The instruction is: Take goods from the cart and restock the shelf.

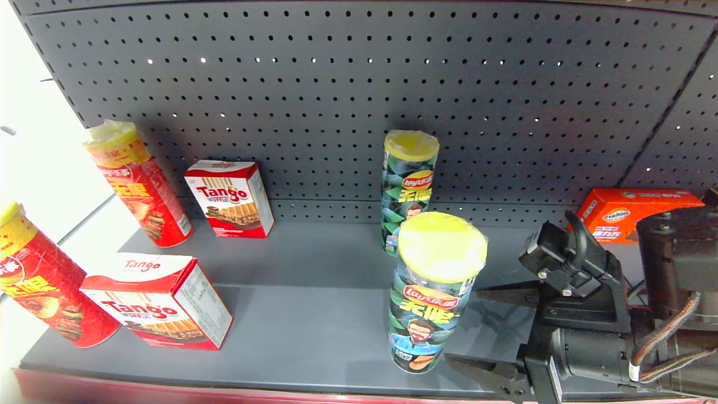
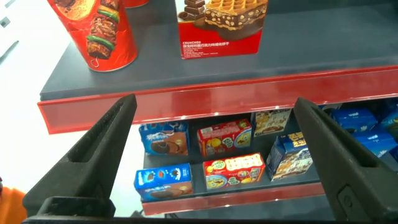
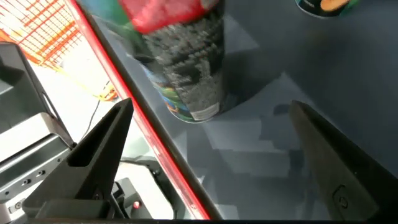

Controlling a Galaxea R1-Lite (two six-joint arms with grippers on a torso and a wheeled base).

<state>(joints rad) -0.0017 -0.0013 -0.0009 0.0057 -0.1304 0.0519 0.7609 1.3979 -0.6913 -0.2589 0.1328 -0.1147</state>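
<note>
Can of chips (image 1: 432,297) stands on the shelf (image 1: 314,314) just at my right gripper (image 1: 468,326), spread wide; my left gripper (image 2: 214,155) gapes too.

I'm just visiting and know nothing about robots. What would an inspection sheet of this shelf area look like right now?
Surface: grey shelf, red front edge.
Job's things: front green can and rear green can upright; red chip cans; wafer boxes; orange box at right.
Clutter: nothing seen.
Grippers: right gripper open beside front green can; left gripper open before the shelf edge.
Cables: braided cable on right arm.
Surroundings: perforated back panel; lower shelf with boxed goods.
</note>
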